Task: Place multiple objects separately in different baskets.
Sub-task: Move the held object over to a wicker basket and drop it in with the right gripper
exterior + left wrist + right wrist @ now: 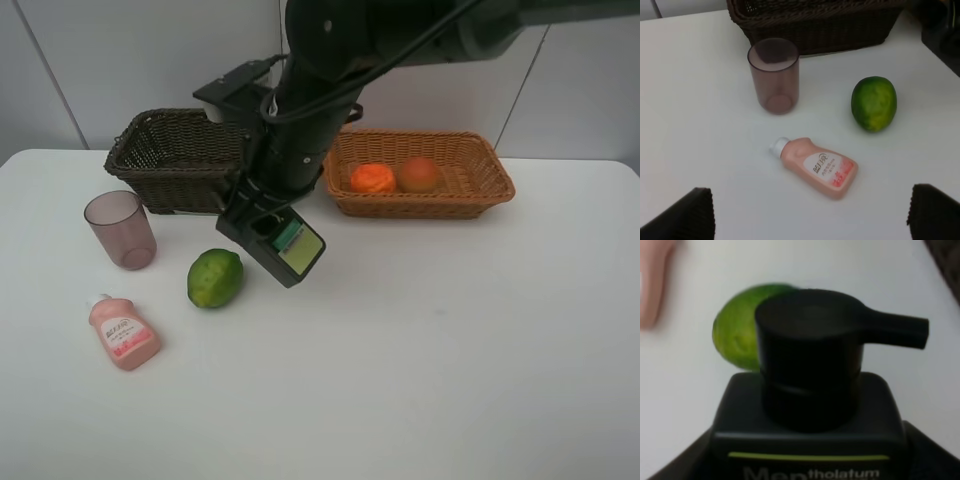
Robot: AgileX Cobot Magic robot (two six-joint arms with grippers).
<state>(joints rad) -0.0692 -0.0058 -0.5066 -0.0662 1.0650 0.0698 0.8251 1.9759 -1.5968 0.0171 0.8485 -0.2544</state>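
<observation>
Our right claw [264, 222] clasped the bottle [298, 252]; next, we judged, came a lift into the dark basket [150, 150] at ten o'clock.

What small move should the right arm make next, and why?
Probably lift the Mentholatum bottle up and over the dark brown basket. The right claw holds it tilted near the lime, and the tan basket already holds the tangerine and peach.

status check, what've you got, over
Left gripper open, empty. Right gripper shut on black bottle, tilted beside the lime. Nothing between it and the dark basket.
</observation>
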